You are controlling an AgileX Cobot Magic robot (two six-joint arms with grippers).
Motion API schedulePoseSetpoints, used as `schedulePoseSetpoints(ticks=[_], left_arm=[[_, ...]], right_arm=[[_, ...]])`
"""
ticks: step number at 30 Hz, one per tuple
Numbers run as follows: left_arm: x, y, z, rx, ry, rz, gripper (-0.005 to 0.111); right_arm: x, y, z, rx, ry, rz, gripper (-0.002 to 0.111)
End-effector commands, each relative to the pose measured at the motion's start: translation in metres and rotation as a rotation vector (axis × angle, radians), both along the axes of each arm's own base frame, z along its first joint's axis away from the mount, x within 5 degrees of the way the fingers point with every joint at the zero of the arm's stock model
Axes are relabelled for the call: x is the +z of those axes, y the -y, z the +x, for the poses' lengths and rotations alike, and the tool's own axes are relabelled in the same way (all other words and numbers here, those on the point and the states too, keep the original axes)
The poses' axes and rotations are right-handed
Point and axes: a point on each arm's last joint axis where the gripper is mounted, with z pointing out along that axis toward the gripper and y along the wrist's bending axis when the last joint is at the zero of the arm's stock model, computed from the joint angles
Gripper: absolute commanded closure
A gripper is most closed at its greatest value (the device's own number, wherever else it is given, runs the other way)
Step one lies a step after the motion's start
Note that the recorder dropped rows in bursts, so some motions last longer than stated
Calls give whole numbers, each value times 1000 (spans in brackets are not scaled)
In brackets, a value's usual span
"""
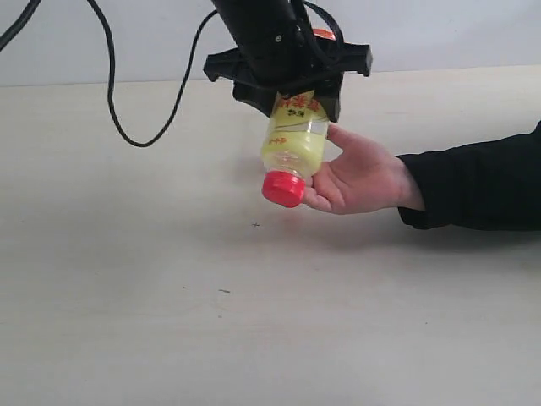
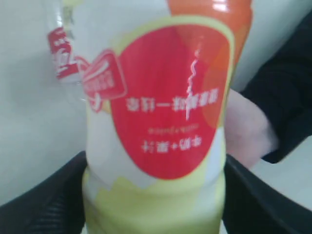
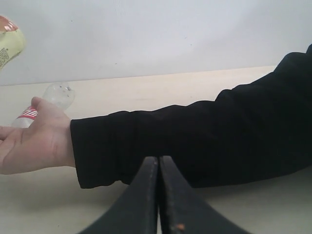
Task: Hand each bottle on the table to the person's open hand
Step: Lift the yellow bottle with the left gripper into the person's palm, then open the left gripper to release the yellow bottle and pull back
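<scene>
Currently left gripper (image 1: 289,100) clamps the yellow bottle (image 1: 294,145) cap-down at the fingertips of the person's open hand (image 1: 359,178), not seated in it. Released here it could roll off; right gripper (image 3: 158,195) has fingers pressed together, empty.

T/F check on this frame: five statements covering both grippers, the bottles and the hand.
1. The left gripper grips the yellow bottle. True.
2. The red cap points upward. False: it points down, toward the table.
3. The right gripper is open. False: its fingers are pressed together and hold nothing.
4. The person's open hand is palm up beside the yellow bottle. True.
5. A clear red-labelled bottle lies on the table beyond the hand. True.
</scene>
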Motion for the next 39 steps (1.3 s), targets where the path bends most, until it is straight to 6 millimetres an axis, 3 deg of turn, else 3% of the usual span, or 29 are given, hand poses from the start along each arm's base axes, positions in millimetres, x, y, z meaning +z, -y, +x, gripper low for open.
schedulePoseSetpoints(ticks=[1,4,12,19,21,25,27,32,39], left_arm=[[8,15,-8,25,-72,-179,107],[3,21,-5,51,-89,-228,107],[-36,27,8,112,-139,-204,107],[-42,14,24,138,-89,-167,104],[-43,14,24,140,-90,-166,86],[-52,14,26,131,-95,-143,37],[-54,13,26,123,-88,-120,23],[-52,8,26,94,-76,-83,19],[-33,-13,33,90,-43,-46,19]], right_arm=[[-1,0,0,-5,1,-7,108],[-1,0,0,-5,1,-7,108],[-1,0,0,-5,1,-7,108],[-1,0,0,-5,1,-7,108],[-1,0,0,-5,1,-7,108],[-1,0,0,-5,1,-7,108],[-1,0,0,-5,1,-7,108],[-1,0,0,-5,1,-7,108],[-1,0,0,-5,1,-7,108]])
